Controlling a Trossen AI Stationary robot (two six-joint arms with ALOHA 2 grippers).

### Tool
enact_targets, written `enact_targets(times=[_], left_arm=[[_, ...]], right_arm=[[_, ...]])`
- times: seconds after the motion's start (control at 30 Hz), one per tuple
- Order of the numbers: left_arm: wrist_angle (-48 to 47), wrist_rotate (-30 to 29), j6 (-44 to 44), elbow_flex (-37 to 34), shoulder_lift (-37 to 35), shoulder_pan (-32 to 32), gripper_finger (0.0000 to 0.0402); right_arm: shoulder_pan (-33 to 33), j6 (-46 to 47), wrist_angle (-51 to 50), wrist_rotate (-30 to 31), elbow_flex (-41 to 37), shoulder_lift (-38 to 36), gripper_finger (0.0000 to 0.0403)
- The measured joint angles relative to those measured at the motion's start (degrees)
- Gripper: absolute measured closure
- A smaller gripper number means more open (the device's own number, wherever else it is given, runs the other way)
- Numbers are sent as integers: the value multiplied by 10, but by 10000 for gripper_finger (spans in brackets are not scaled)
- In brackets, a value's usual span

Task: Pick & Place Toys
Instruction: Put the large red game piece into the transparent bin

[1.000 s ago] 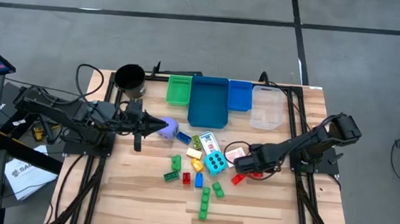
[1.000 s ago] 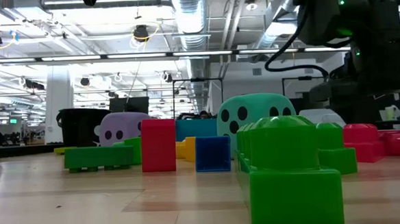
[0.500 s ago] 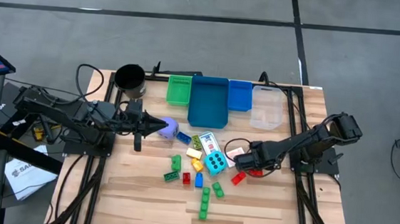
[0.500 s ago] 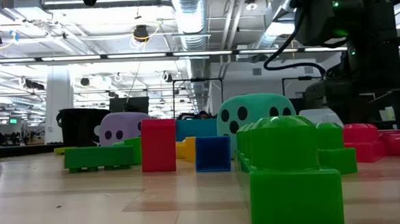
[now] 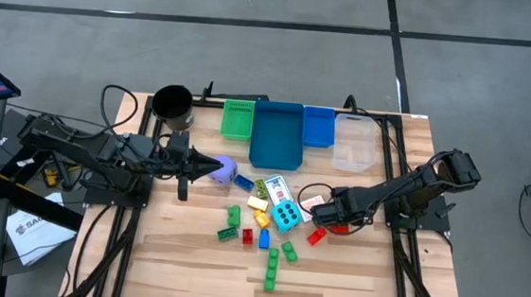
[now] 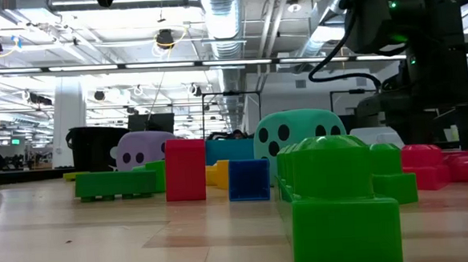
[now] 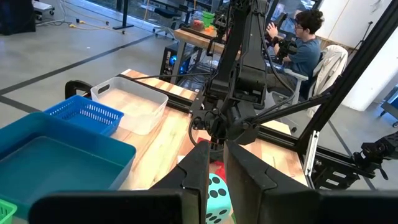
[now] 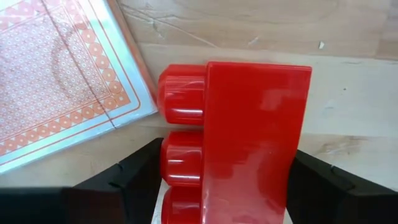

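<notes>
From above, the right gripper sits low over a red brick lying at four o'clock from the cyan die. The left gripper — fingers closed — waits by the purple die, at ten o'clock from the cyan one. The low view shows bricks in front. Right wrist view: fingers parted — the brick between them, playing cards beside.

Right pincer low at red brick, left pincer beside purple die
</notes>
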Motion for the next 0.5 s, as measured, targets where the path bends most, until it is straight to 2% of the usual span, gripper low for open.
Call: enact_targets(times=[0.3,0.5], left_arm=[[0,0,0,0,0,0,357],[-2,0,0,0,0,0,357]], right_arm=[[0,-23,-3,-29,2,0,135],[2,-63,-57,-29,45,0,136]])
